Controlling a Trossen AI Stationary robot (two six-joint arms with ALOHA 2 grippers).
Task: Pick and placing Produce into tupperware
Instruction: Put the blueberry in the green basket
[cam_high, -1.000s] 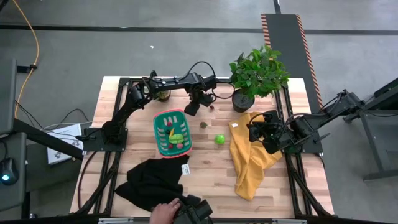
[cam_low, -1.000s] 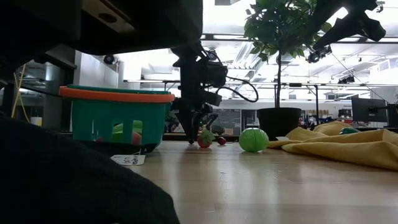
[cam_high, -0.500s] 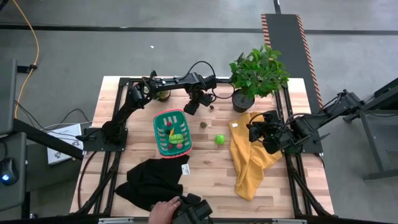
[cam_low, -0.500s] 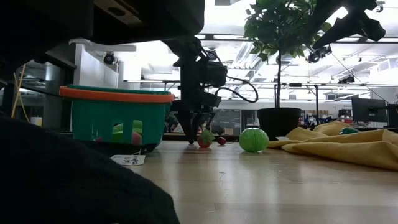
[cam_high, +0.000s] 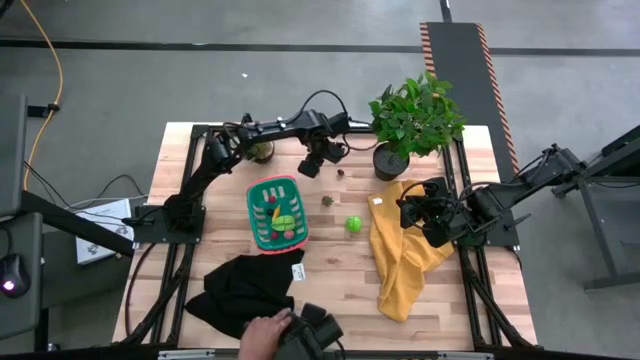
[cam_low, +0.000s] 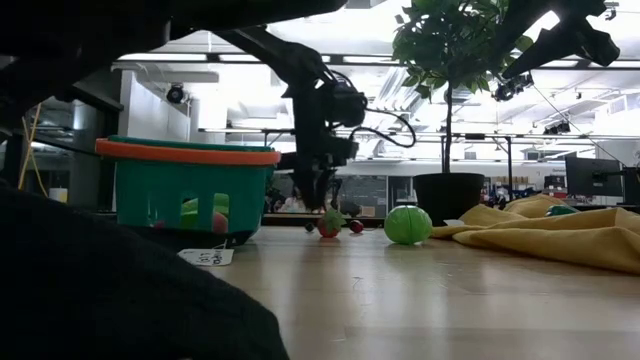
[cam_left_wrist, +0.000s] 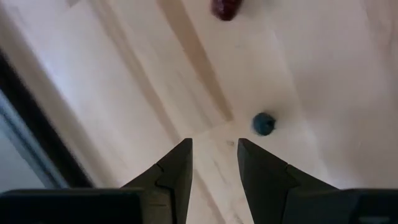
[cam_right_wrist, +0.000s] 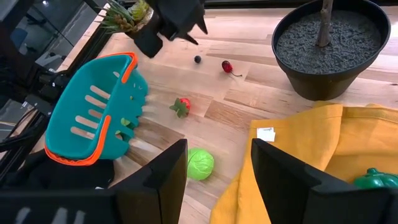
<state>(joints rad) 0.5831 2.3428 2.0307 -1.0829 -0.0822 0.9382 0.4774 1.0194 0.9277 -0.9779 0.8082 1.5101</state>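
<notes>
The teal tupperware basket with its orange-red rim stands on the table and holds several pieces of produce. Loose on the wood lie a green ball, a strawberry, a dark red piece and a tiny blue berry. My left gripper hangs open above the table, pointing down, with the blue berry just beyond its fingertips. My right gripper waits open over the yellow cloth.
A potted plant stands at the far right, a small plant at the far left. A yellow cloth bears a green piece. A black cloth lies near; a person's hand is at the near edge.
My left gripper has risen from just above the table and shifted a little toward the far edge, tipping slightly; its finger gap looks the same. The blue berry it stood over now shows on the table below it.
</notes>
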